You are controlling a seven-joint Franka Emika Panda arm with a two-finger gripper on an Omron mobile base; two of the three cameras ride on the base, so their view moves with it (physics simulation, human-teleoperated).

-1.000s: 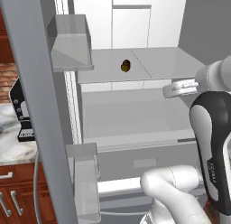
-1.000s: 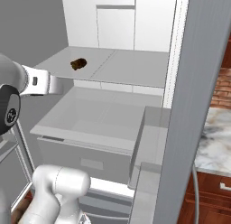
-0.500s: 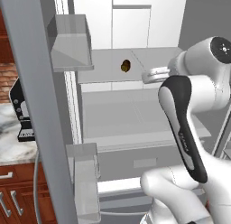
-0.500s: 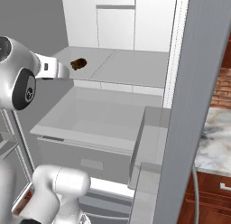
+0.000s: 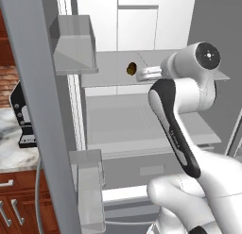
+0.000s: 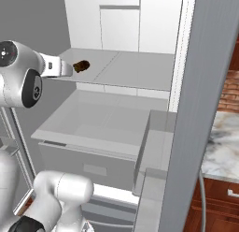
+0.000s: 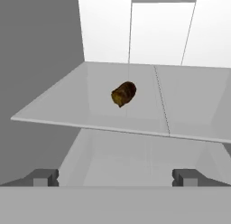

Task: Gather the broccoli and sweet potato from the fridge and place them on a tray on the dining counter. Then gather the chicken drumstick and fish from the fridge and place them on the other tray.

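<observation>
1. Nearest in the hand view, the gripper [image 7: 115, 177] has its two dark finger tips [image 7: 44, 177] spread wide, one at each side of the frame, with nothing between them
2. Below and beyond the tips lies the flat top of a pale grey drawer [image 6: 100, 126], pushed shut under the shelf in both base views
3. The glass shelf [image 7: 63, 105] runs across the middle of the hand view, its front edge just past the open jaws
4. On that shelf rests the sweet potato [image 7: 123, 94], a short brown lump lying on its side, near the shelf's middle seam and well clear of both tips
5. From the left base view the sweet potato [image 5: 131, 68] sits just left of the hand's white end; from the right base view it [image 6: 81, 65] sits just right of it, apart from the hand
6. Behind it stands the fridge's white back wall [image 7: 162, 31]
7. The grey door bin [image 5: 74, 44] hangs on the open fridge door at the left
</observation>
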